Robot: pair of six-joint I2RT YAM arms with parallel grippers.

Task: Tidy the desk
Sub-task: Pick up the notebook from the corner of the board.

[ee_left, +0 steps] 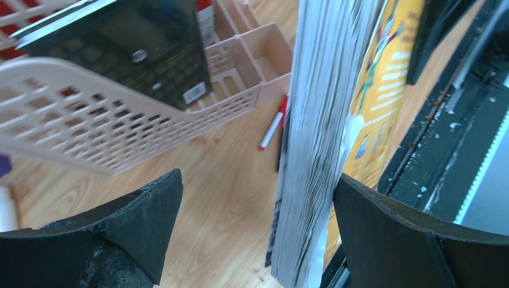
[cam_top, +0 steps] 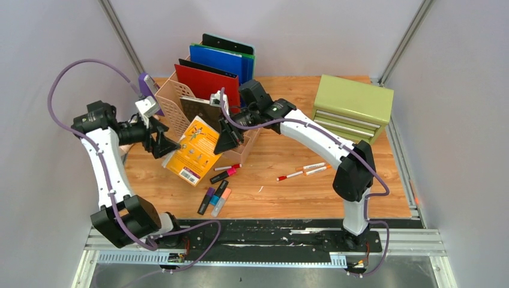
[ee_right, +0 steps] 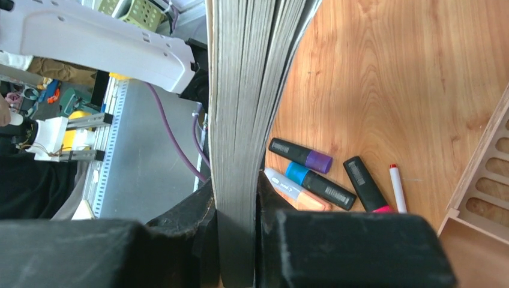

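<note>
We rate the yellow book, tilted over the desk beside the pink organizer, as fairly heavy and floppy: the right gripper clamps its page block near one edge, while the left gripper stands wide open astride it.

My left arm climbs from its base and bends inward at the elbow, and my left gripper points toward the middle with its jaws spread wide. My right arm reaches up and across to the left, wrist tipped down. My right gripper is clamped on the book by its page edge.
</note>
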